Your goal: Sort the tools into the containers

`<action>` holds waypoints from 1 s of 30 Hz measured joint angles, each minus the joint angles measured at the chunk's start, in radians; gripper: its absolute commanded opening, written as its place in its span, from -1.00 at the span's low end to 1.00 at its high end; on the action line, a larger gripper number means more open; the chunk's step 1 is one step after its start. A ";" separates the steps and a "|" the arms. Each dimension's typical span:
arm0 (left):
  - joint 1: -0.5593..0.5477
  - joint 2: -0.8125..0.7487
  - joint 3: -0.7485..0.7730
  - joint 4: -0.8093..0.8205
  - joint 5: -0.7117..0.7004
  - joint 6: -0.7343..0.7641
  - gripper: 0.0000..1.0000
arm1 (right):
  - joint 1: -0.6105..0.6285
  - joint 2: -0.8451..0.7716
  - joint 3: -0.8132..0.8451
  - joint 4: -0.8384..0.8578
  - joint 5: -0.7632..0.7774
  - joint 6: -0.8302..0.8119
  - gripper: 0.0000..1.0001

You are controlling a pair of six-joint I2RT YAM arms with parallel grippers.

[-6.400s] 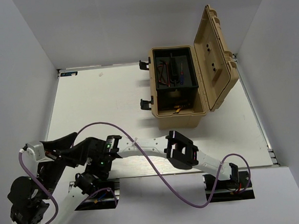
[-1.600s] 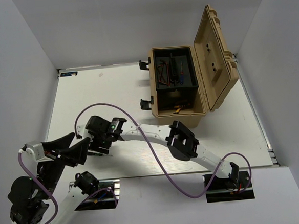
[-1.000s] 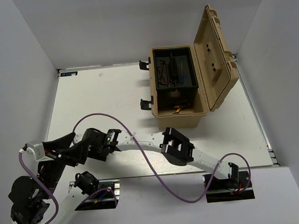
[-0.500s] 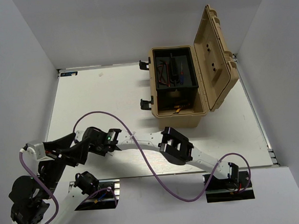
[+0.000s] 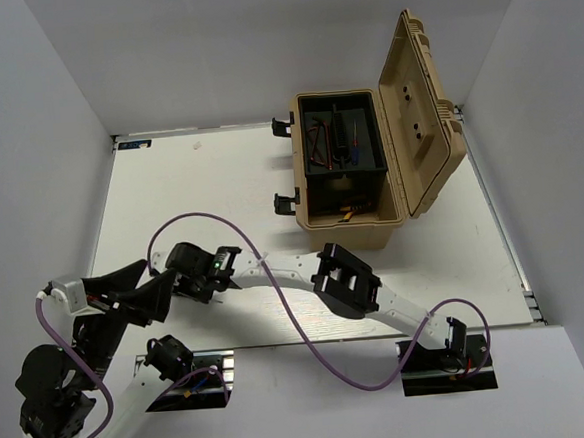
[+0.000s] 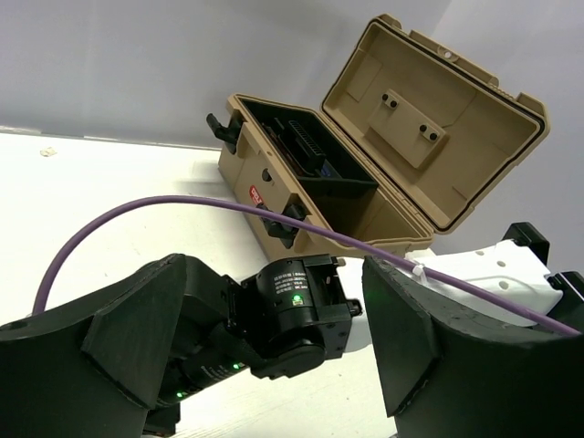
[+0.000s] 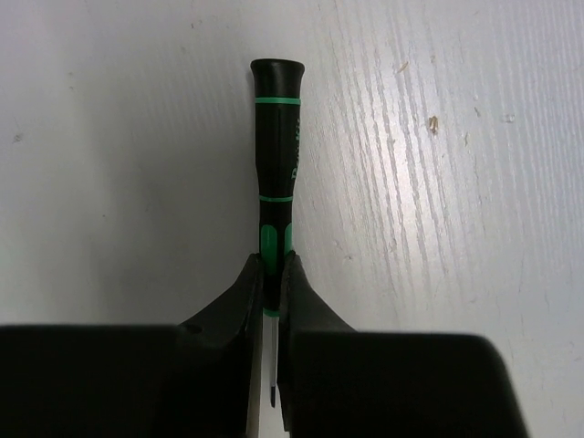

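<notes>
— Where's our green screwdriver (image 7: pixel 276 182)?
— Pinched in our right claw (image 7: pixel 271 271), handle jutting ahead over the table (image 7: pixel 438 182).
— Around it?
— Our left claw (image 6: pixel 269 315) gapes, flanking the right wrist; the toolbox (image 5: pixel 345 233) stands well beyond.

One green-banded screwdriver (image 7: pixel 276 164), one open tan case (image 5: pixel 348 233), two robot arms (image 5: pixel 286 272) (image 5: pixel 115 412), two purple cables (image 6: pixel 182 200) (image 5: pixel 43 322).

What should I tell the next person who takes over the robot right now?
Right gripper: jaws shut on the green screwdriver, low at the table.
Left gripper: jaws open, holding nothing, close by the right one.
Done: several tools lie in the open toolbox.
Left: carry the green screwdriver to the toolbox.
</notes>
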 measured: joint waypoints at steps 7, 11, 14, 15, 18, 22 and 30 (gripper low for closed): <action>0.000 0.000 -0.002 0.006 0.000 0.000 0.76 | -0.028 -0.077 -0.103 -0.037 -0.034 -0.005 -1.00; 0.000 0.000 -0.016 0.031 0.002 0.000 0.76 | -0.081 -0.170 -0.176 -0.128 -0.093 -0.010 -1.00; 0.000 0.000 -0.032 0.043 0.006 0.000 0.76 | -0.122 -0.257 -0.201 -0.185 -0.127 -0.015 -1.00; 0.000 0.000 -0.037 0.047 0.008 0.000 0.76 | -0.135 -0.286 -0.201 -0.196 -0.133 -0.018 -1.00; 0.000 0.000 -0.045 0.058 0.019 0.000 0.76 | -0.168 -0.381 -0.201 -0.211 -0.138 -0.037 -1.00; 0.000 0.006 -0.056 0.087 0.032 0.000 0.76 | -0.203 -0.490 -0.201 -0.221 -0.101 -0.067 -1.00; 0.000 0.128 -0.067 0.132 0.037 0.003 0.76 | -0.328 -0.643 -0.258 -0.195 0.110 -0.105 -1.00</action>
